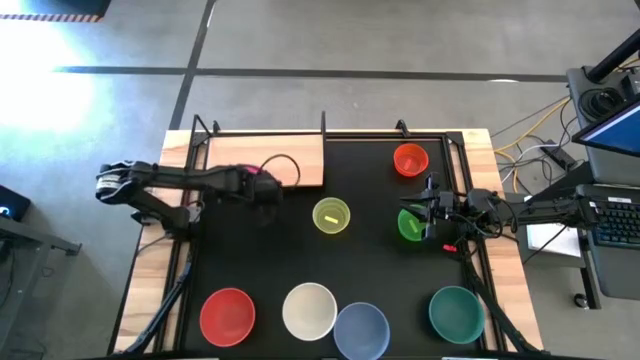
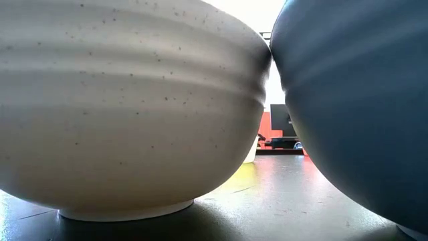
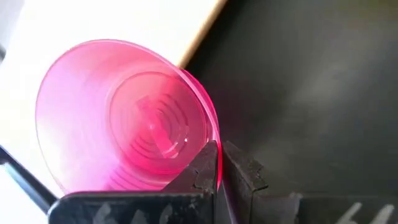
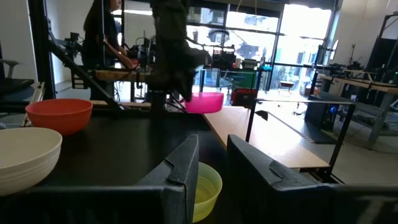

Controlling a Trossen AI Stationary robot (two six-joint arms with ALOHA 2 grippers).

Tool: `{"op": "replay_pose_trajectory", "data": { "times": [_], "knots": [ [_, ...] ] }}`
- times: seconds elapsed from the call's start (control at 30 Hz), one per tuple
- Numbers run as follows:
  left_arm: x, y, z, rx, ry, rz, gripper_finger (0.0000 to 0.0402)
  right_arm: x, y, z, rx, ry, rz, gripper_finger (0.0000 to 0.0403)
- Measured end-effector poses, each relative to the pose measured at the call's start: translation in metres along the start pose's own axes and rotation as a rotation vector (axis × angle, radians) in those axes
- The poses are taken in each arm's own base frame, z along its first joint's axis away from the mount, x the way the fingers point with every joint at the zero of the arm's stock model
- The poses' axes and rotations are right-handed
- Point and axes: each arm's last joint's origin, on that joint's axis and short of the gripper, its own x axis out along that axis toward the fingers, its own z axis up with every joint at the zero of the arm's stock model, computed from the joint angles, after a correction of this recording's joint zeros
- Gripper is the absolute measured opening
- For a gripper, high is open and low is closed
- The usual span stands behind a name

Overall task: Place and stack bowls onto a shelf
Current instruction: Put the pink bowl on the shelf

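My left gripper (image 1: 264, 186) is shut on the magenta bowl (image 3: 124, 118), which hangs over the near edge of the light-wood shelf (image 1: 290, 158); the right wrist view shows the bowl (image 4: 205, 102) clear of the surface. The yellow bowl (image 1: 331, 216) rests on its base on the black mat. My right gripper (image 1: 430, 212) waits at the right with its fingers slightly open, beside the green bowl (image 1: 408, 225). The orange-red bowl (image 1: 410, 160) stands at the far right. My left gripper holds the magenta bowl by its rim (image 3: 213, 144), one finger inside the bowl and one outside. The fingers come at it steeply from above. The bowl is lifted clear, mouth up and about level.
Along the near edge stand the red bowl (image 1: 228, 315), the white bowl (image 1: 309, 310), the pale blue bowl (image 1: 361, 330) and the teal bowl (image 1: 456, 312). Thin black posts (image 1: 323, 122) rise at the shelf's far side. A person stands beyond the table (image 4: 102, 31).
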Motion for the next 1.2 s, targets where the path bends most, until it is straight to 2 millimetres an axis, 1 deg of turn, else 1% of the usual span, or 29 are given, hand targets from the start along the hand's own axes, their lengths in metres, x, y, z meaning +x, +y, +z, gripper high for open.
{"op": "replay_pose_trajectory", "data": {
  "times": [0.17, 0.27, 0.4, 0.63, 0.77, 0.87, 0.97, 1.2],
  "knots": [
    [0.021, 0.027, 0.004, -0.029, 0.055, 0.093, 0.0000, 0.000, 0.000, 0.000, 0.000, 0.000, 0.000, 0.0075],
    [0.031, 0.043, 0.008, -0.049, 0.078, 0.108, 0.0000, 0.000, 0.000, 0.000, 0.000, 0.000, 0.000, 0.0075],
    [0.045, 0.059, 0.011, -0.078, 0.080, 0.114, 0.0000, 0.000, 0.000, 0.000, 0.000, 0.000, 0.000, 0.0075],
    [0.055, 0.079, 0.015, -0.157, 0.085, 0.132, 0.0000, 0.000, 0.000, 0.000, 0.000, 0.000, 0.000, 0.0075],
    [0.057, 0.086, 0.016, -0.190, 0.086, 0.138, 0.0003, 0.000, 0.000, 0.000, 0.000, 0.000, 0.000, 0.0075],
    [0.057, 0.089, 0.016, -0.205, 0.089, 0.142, 0.0016, 0.000, 0.000, 0.000, 0.000, 0.000, 0.000, 0.0075],
    [0.058, 0.091, 0.016, -0.222, 0.088, 0.152, 0.0039, 0.000, 0.000, 0.000, 0.000, 0.000, 0.000, 0.0075],
    [0.053, 0.093, 0.021, -0.275, 0.051, 0.198, 0.0123, 0.000, 0.000, 0.000, 0.000, 0.000, 0.000, 0.0075]
  ]
}}
